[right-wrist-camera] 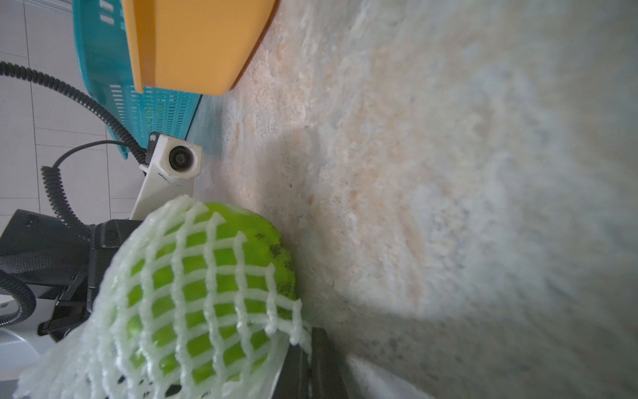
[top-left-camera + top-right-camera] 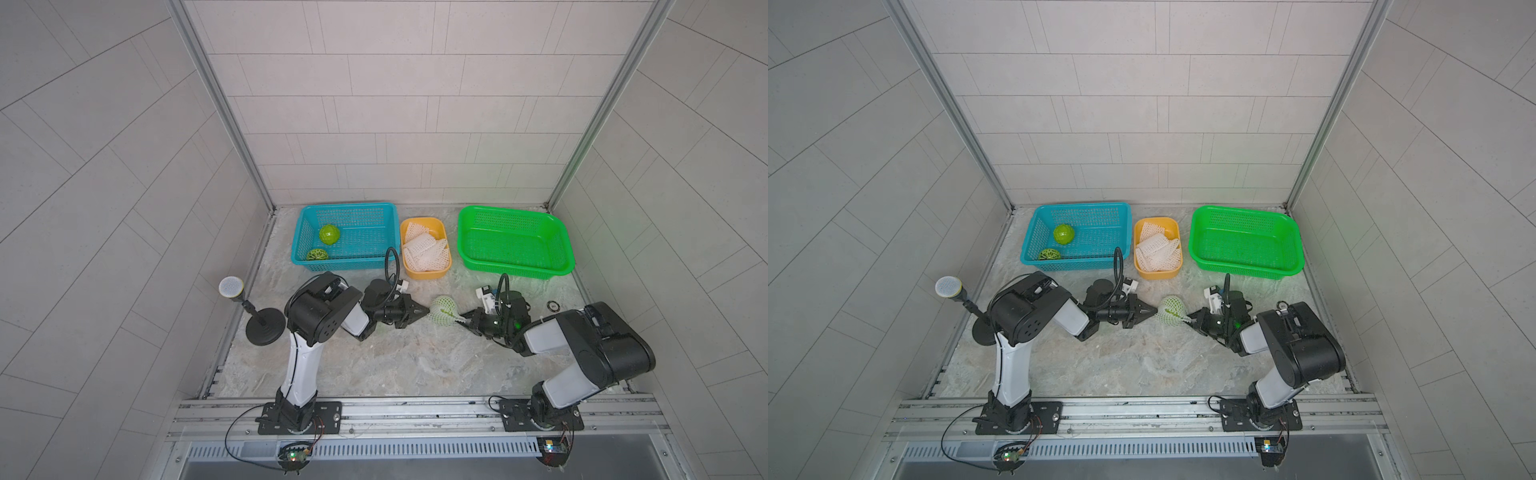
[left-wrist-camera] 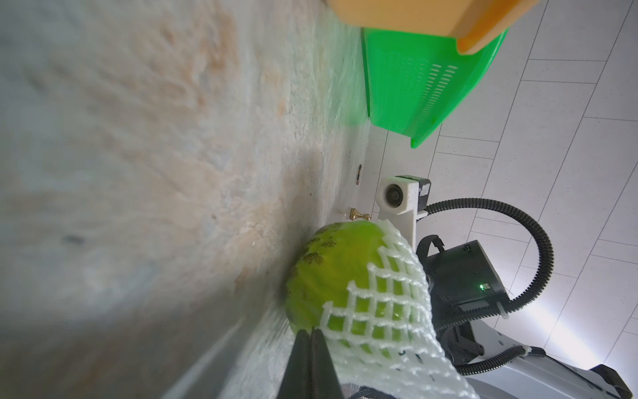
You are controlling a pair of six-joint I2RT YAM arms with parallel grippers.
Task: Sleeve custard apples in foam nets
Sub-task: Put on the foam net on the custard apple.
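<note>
In both top views a custard apple sits in the middle of the bench, between the two claws. It is round and bright green, with a white foam net over most of it. The left claw is pressed together at its left side. The right claw pinches the net's loose end. Far back, two more custard apples lie in a blue basket, left of a yellow tub of spare nets.

Both wrist views show dark speckles on the apple's bare skin. The left claw's tips meet at the net's edge. I cannot tell if they hold it.

The right wrist view shows the net's stretched holes, with its edge in the right claw.
</note>
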